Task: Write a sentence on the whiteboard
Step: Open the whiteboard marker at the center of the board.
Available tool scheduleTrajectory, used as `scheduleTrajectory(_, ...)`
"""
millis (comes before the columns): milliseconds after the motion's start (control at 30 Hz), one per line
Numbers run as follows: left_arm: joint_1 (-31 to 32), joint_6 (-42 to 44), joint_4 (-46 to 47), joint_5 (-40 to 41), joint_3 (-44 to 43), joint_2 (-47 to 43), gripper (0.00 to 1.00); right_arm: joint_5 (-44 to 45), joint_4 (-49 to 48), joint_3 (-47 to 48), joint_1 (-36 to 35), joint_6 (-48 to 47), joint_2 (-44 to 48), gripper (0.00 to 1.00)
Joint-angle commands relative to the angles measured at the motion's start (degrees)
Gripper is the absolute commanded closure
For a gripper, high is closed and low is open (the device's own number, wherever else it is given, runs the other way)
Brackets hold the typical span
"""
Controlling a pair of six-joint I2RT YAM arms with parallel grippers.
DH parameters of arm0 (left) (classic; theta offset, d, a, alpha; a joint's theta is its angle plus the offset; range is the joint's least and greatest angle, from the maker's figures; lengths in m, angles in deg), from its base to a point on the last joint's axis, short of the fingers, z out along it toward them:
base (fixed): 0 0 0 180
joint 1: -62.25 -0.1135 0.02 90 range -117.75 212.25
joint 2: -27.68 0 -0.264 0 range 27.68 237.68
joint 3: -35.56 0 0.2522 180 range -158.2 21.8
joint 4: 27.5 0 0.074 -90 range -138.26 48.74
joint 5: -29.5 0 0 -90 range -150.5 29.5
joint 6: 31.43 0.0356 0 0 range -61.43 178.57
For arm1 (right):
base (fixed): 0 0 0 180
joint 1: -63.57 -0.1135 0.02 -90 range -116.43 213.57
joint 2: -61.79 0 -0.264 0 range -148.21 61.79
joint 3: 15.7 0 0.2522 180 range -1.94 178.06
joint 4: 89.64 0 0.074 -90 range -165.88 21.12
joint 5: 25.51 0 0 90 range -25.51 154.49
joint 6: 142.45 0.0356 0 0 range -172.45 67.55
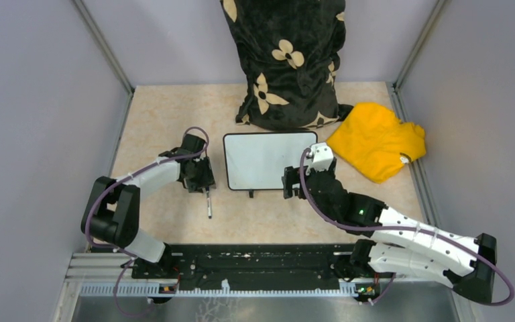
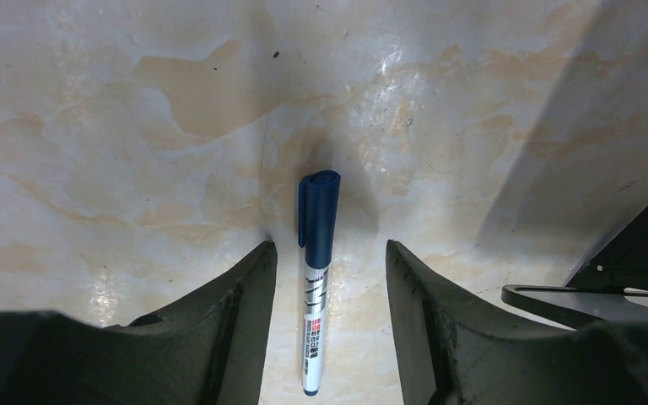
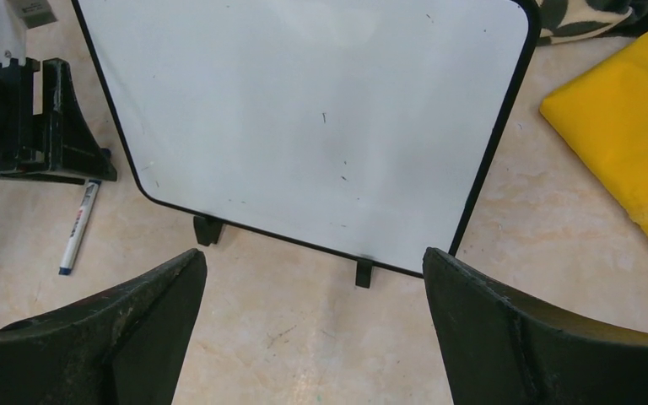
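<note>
Overhead: marker, far end hidden beneath left gripper; floral bag cut by the top edge. Right wrist: whiteboard far edge and cloth cropped. Left wrist: marker label print too small to read.

Black-and-white arms, purple cables, scuffed black fingers, small green light

1. Left of the whiteboard: open counter behind the left tool.
2. Marker lies off its front-left corner, between that tool's parted jaws.
3. Cushion blocks behind; cloth to the right.
4. Right tool stands at its front-right corner.
</note>
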Motion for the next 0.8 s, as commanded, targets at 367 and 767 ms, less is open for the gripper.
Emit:
scheduleTrajectory(367,0.4,7.71,-5.61,-0.38,0.55,-2.08,0.49,2.8,7.98,13.61,0.39,5.94,-6.78,0.01)
scheduleTrajectory(767,4.27,7.72,-6.3,2.03,-0.21,-0.23,0.54,-4.78,-0.27,8.7,0.48,1.18,-2.54,0.03)
